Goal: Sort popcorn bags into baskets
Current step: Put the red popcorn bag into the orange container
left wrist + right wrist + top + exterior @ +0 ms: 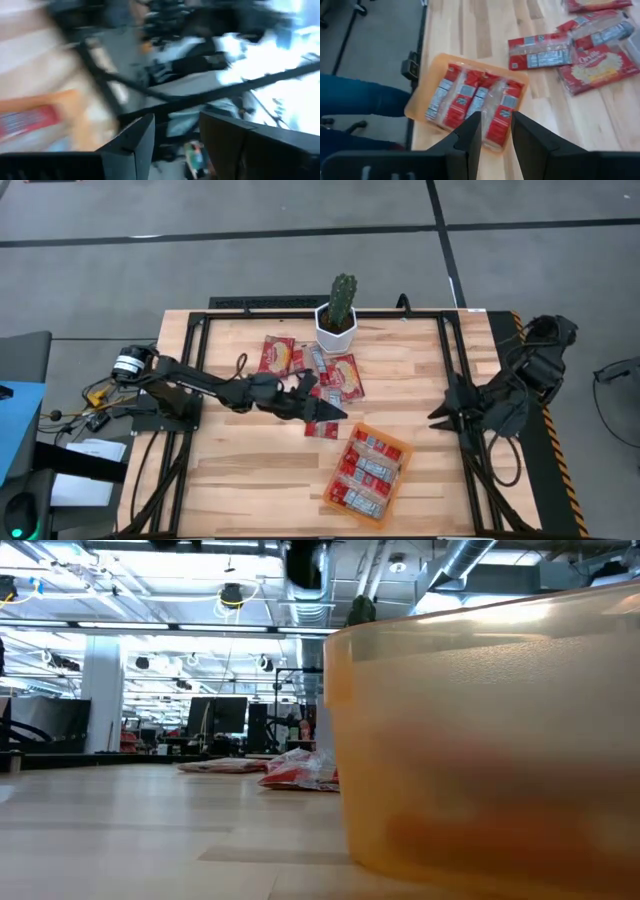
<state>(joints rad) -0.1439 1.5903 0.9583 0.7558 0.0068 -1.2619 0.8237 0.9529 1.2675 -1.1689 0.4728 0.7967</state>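
Note:
The orange tray [340, 498] sits at the table's near middle and holds two red popcorn packets [366, 472] side by side; the right wrist view shows the tray [420, 102] and its packets [470, 97]. Several more packets [345, 372] lie flat on the wood near the cactus pot: [277, 357],, [322, 426], also seen as packets [540, 52]. My left gripper [328, 412] reaches in over the table's middle, above the nearest loose packet, open and empty [175, 137]. My right gripper [440, 416] waits at the right side, open [495, 131].
A white hexagonal pot with a cactus [338, 320] stands at the far middle edge. A black frame runs around the table. The tray's wall [480, 740] fills the low view's right. A person's blue trouser leg [355, 97] shows beyond the table's near edge.

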